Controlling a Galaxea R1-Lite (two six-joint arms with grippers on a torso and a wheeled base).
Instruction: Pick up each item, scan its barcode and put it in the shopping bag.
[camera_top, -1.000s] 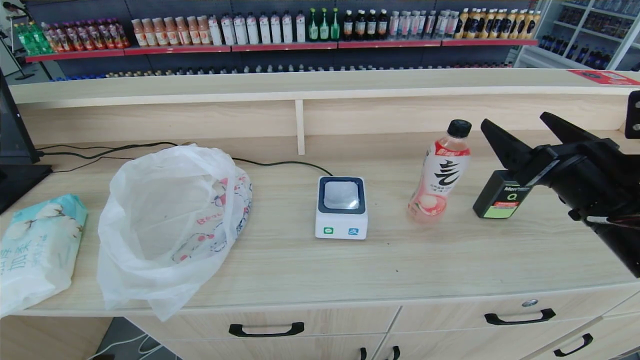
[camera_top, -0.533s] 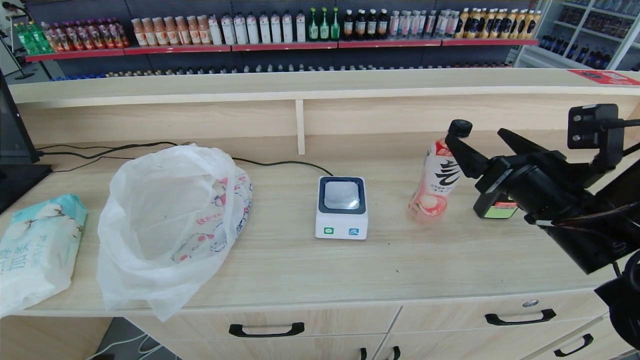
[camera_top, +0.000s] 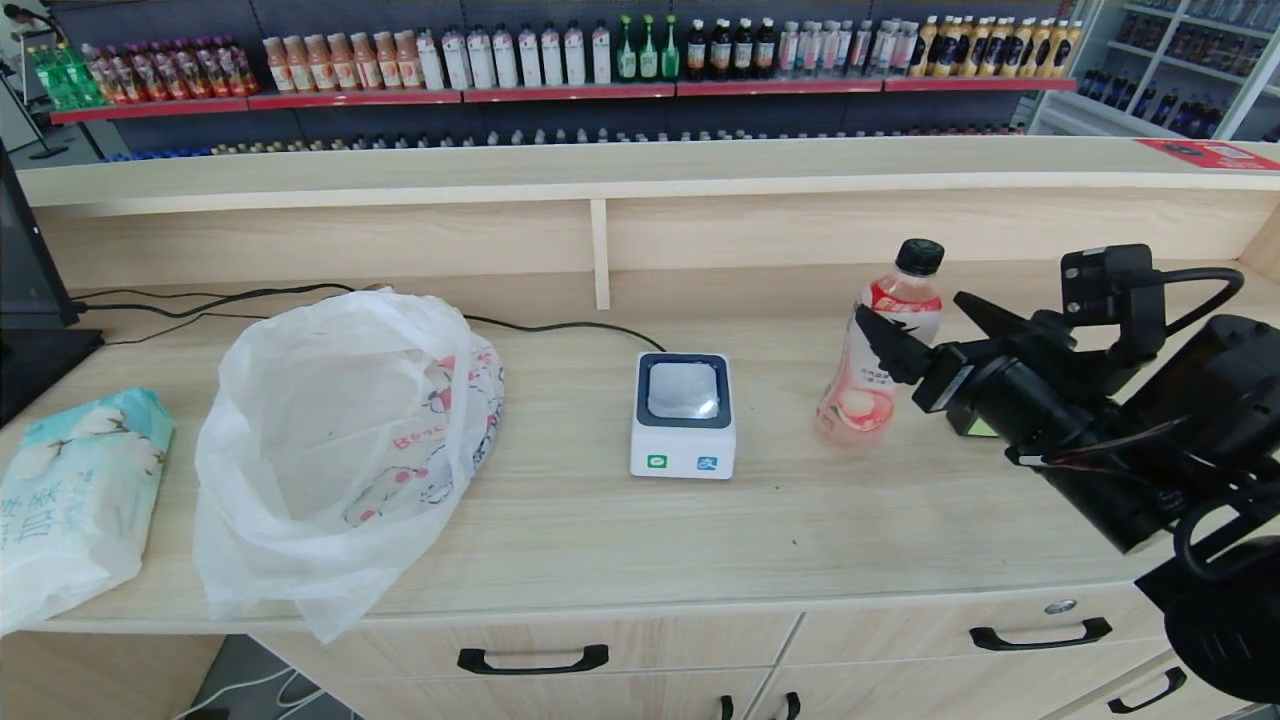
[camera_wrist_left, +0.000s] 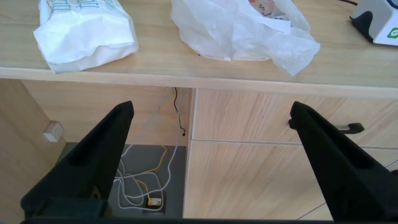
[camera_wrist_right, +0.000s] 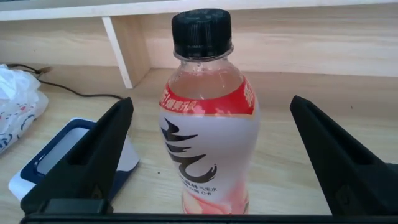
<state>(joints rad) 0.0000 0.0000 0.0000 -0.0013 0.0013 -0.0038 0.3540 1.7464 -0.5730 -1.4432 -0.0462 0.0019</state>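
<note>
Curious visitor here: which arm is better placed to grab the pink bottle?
Right: the open right gripper faces the upright bottle closely; the left gripper hangs low before the drawers.

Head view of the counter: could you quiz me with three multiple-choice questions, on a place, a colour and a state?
1. Where does the scanner stand? A on the raised ledge; B between the shopping bag and the bottle; C inside the bag.
2. What colour is the bottle's cap? A black; B red; C green.
3. The fingers of the right gripper are: A shut on the bottle; B shut on the scanner; C open.
Answers: 1 B, it sits on the counter between them; 2 A, the cap is black; 3 C, the fingers stand wide apart.
</note>
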